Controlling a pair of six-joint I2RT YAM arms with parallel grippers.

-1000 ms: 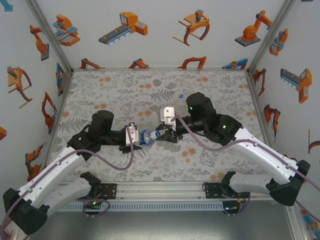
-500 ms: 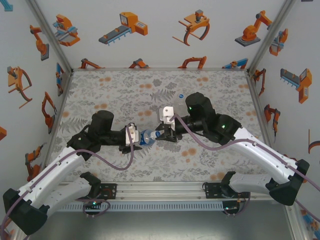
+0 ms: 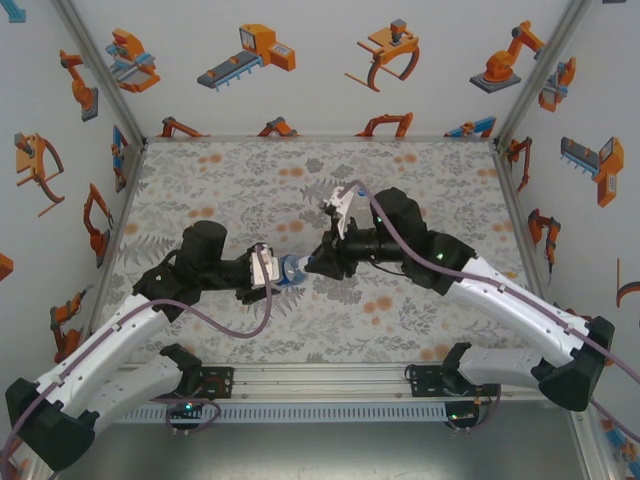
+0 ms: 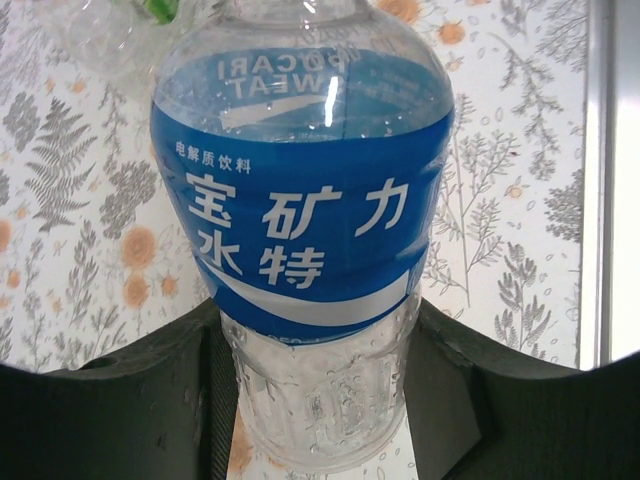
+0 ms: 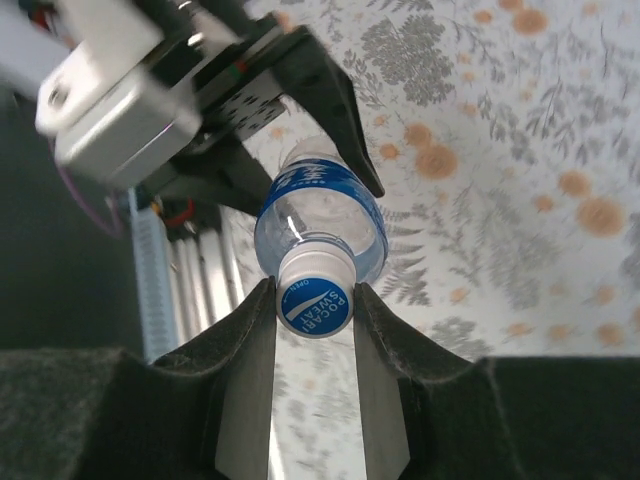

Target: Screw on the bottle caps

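The small see-through plastic bottle with the blue label point(image 4: 300, 230) is held tight on its side by the left gripper point(image 3: 272, 272) so that it cannot spin while its round white-and-blue cap point(image 5: 315, 303) is pinched by the right gripper point(image 3: 312, 266) to be screwed on

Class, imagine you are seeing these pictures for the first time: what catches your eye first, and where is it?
The blue-labelled bottle stands out, held between the two arms over the middle of the floral table. The left end effector clamps its body, and the right end effector is shut on its cap. Orange robot drawings dot the white walls behind.
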